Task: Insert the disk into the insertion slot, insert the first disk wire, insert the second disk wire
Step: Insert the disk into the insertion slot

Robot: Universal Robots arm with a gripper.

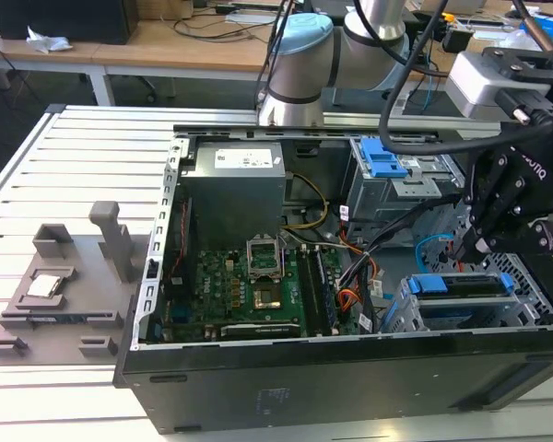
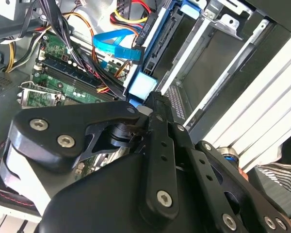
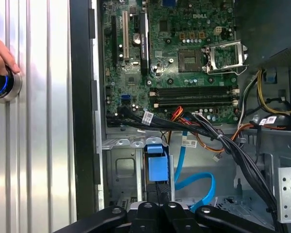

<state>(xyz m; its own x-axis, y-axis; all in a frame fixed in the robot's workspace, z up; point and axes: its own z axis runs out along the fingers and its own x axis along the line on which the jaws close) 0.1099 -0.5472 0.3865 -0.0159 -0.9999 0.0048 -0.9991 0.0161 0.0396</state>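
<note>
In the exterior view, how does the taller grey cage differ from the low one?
The taller cage bears a blue ribbed latch on top; the low insertion slot holds the blue-framed disk. The taller cage stands nearer the arm's base; the pincer hangs by the slot. Both are grey sheet metal.

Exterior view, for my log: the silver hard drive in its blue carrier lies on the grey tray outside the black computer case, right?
No: the exterior view shows the silver blue-framed hard drive in the low grey perforated cage inside that case.
</note>
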